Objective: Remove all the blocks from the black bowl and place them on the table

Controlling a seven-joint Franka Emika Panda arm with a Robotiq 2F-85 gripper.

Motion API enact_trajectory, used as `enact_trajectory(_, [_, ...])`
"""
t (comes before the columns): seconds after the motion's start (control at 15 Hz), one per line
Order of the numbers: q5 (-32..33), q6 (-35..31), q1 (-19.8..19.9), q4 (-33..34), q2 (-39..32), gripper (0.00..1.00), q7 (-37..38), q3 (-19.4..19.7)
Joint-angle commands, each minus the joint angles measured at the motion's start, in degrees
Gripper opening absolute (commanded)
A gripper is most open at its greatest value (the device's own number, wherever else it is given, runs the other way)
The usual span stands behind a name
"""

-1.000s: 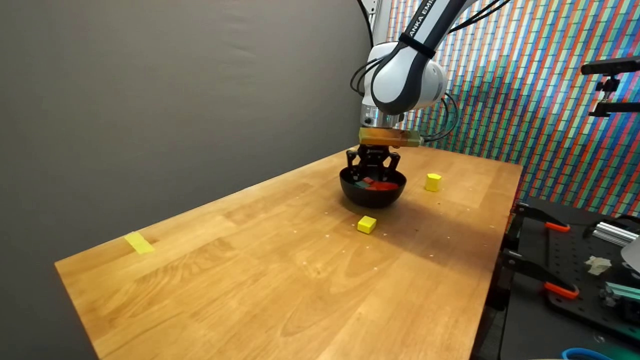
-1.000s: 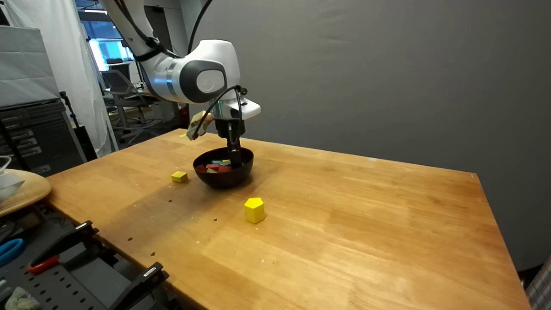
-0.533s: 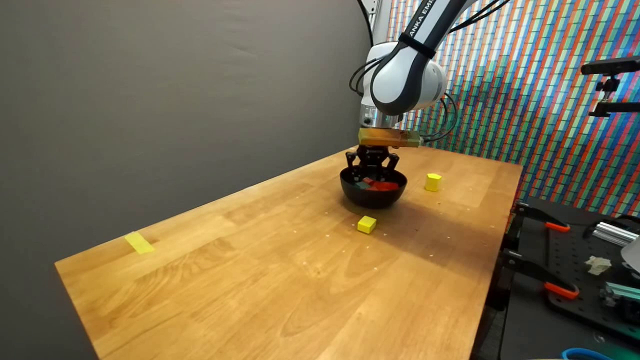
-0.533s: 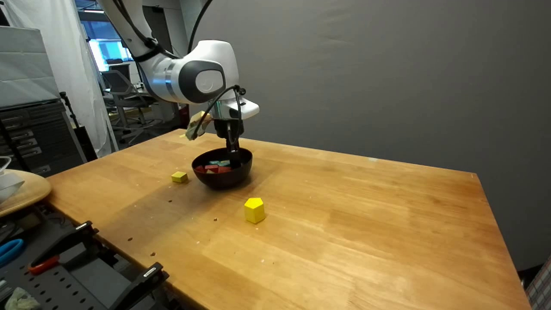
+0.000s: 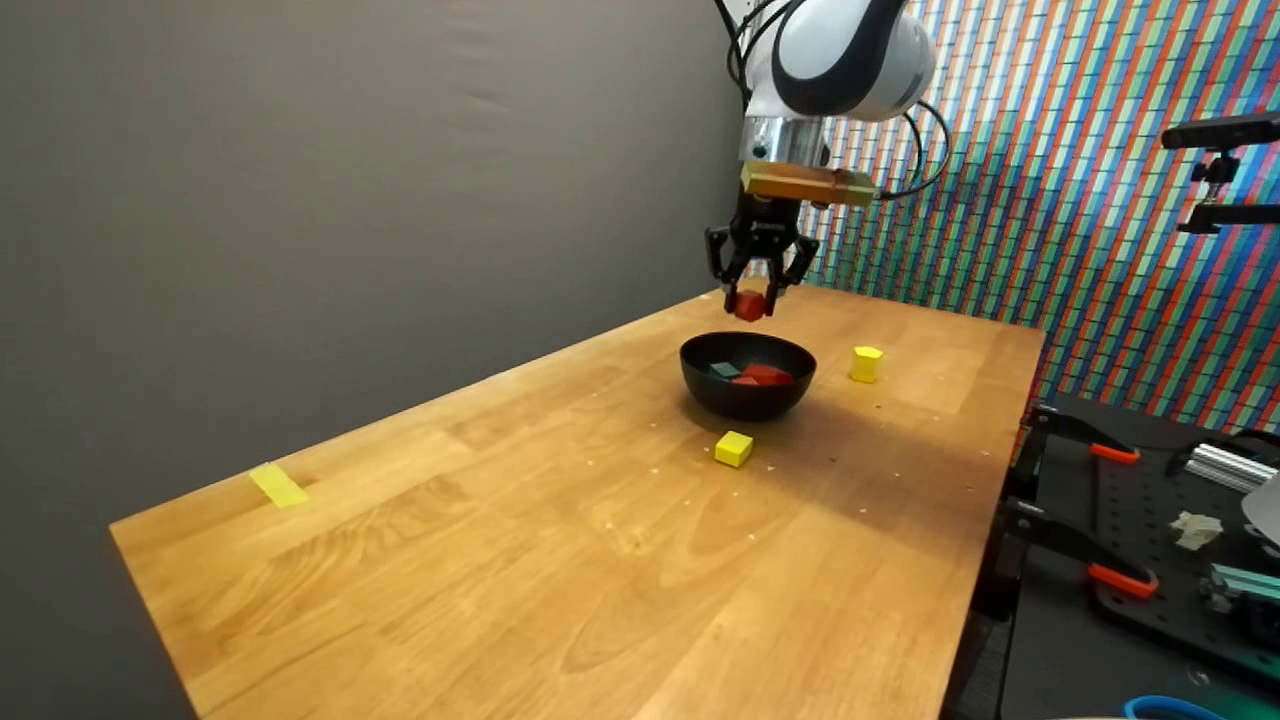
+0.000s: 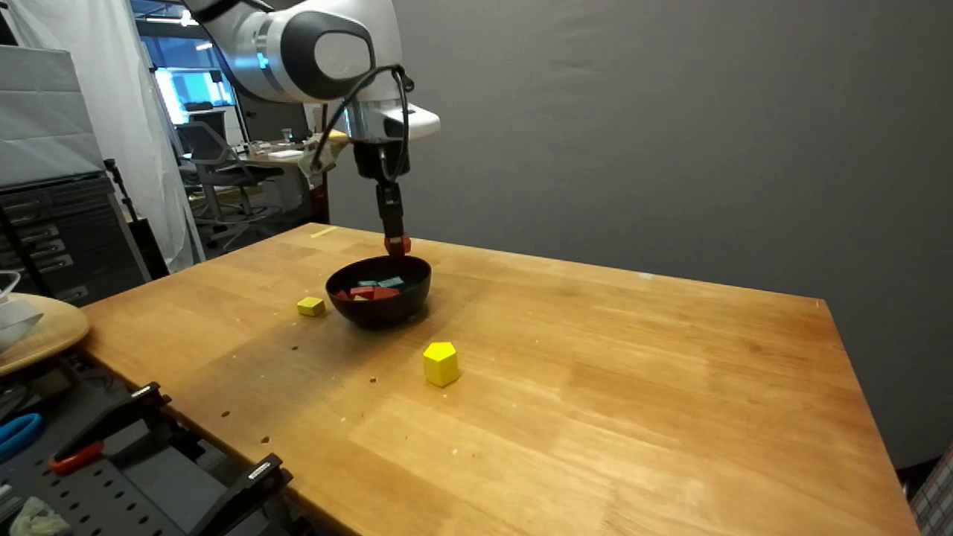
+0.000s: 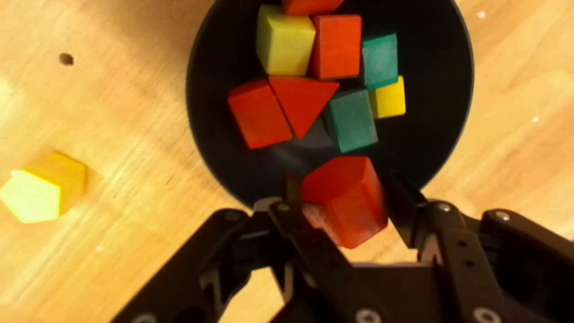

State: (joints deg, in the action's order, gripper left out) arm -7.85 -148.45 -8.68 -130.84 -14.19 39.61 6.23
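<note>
The jaws grasp a red block (image 7: 347, 202) between their tips and hold it in the air, higher than the bowl (image 5: 748, 402) and apart from it. In the wrist view the block looks tilted and covers part of the bowl's edge; whether it hangs over the inside or just past the rim I cannot tell.

The bowl stands upright on the table (image 5: 500, 580) with more blocks in it. The wrist view shows a red triangle (image 7: 302, 101) just beside a second red block (image 7: 261, 116), a pale yellow block (image 7: 286, 42) next to a third red block (image 7: 338, 47), a green block (image 7: 380, 60) and another green block (image 7: 352, 121) with a bright yellow block (image 7: 390, 99) close by, and a fourth red block (image 7: 310, 5) cut off by the view's upper edge.

In both exterior views, two yellow blocks are out on the table: a five-sided block (image 6: 441, 363) and a lower block (image 6: 310, 306), both near the bowl yet apart from it. A strip of yellow tape (image 5: 278, 485) lies flat by the table's edge, well apart from them.
</note>
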Motion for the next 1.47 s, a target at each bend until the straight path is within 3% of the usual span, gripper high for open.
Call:
enact_trajectory(0.0, [7.84, -2.31, 2.21, -5.71, 9.09, 0.28, 7.43, 3.68])
enact_trajectory(0.13, [12.26, -3.74, 4.84, -4.88, 7.89, 0.28, 11.19, 4.74])
enact_trajectory(0.33, [10.19, -4.27, 7.87, -0.26, -0.48, 0.28, 10.61, 3.98])
enact_trajectory(0.67, [6.95, -2.6, 7.36, 8.24, -13.03, 0.28, 9.39, 3.17])
enact_trajectory(0.73, [6.64, -1.84, 7.14, 9.46, -14.31, 0.7, 9.11, 3.27])
enact_trajectory(0.8, [5.69, -0.5, 7.52, 10.25, -14.62, 0.77, 7.79, 2.77])
enact_trajectory(0.93, [4.88, 2.11, 7.79, 9.5, -11.64, 0.92, 5.72, 2.41])
enact_trajectory(1.0, [7.66, 2.89, 5.8, 7.59, -8.12, 0.99, 7.0, 4.51])
enact_trajectory(1.07, [9.76, 5.76, 4.88, 6.73, -5.38, 1.0, 6.71, 5.37])
enact_trajectory(1.4, [12.19, 23.38, 6.75, 0.9, 9.92, 1.0, -7.18, 1.6])
